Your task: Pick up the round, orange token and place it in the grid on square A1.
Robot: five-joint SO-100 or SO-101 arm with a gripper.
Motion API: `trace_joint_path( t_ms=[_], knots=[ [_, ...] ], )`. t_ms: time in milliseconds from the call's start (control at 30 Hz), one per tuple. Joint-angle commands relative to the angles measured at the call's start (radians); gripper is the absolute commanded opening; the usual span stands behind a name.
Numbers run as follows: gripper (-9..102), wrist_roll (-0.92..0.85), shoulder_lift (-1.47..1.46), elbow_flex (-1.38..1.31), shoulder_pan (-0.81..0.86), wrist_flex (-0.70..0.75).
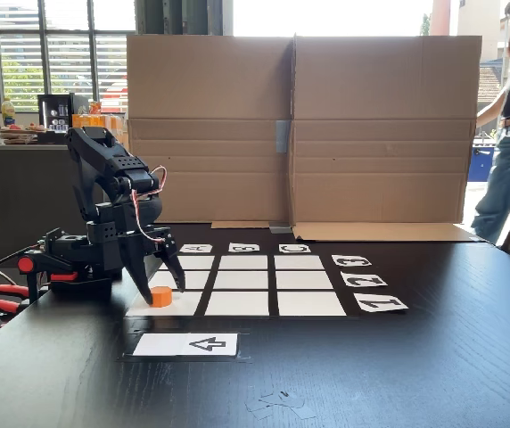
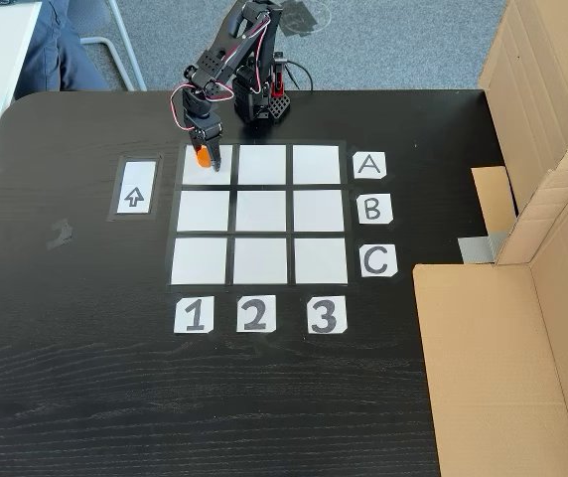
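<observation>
Small squat bright orange token [image 2: 202,157] sits on white paper square A1 [image 2: 215,171], grid [image 2: 260,215] corner cell nearest table's far-left edge in overhead-like fixed view. Black two-finger gripper [image 1: 160,287] has jaws around token, apparently opening. Token probably light, rigid, smooth plastic; may slip. Best hold: opposite sides, low.

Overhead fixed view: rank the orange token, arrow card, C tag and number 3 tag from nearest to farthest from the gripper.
1. Orange token, at the gripper, on the corner cell.
2. Arrow card, just left.
3. C tag and number 3 tag, far right: too close to call.
</observation>
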Motion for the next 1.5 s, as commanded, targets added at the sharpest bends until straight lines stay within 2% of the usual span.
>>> trace_joint_path(
  t_ms=[0,333,700,800,1067,1467],
  knots=[
    [35,0.009,0.003,-0.012,0.009,-0.011],
    [36,0.011,0.018,-0.14,0.054,-0.021],
    [36,0.02,0.109,-0.512,0.169,0.327],
    [36,0.014,0.135,-0.617,0.235,0.393],
    [35,-0.021,0.265,-0.736,0.459,0.431],
    [31,-0.135,0.541,-0.538,0.867,0.397]
  ],
)
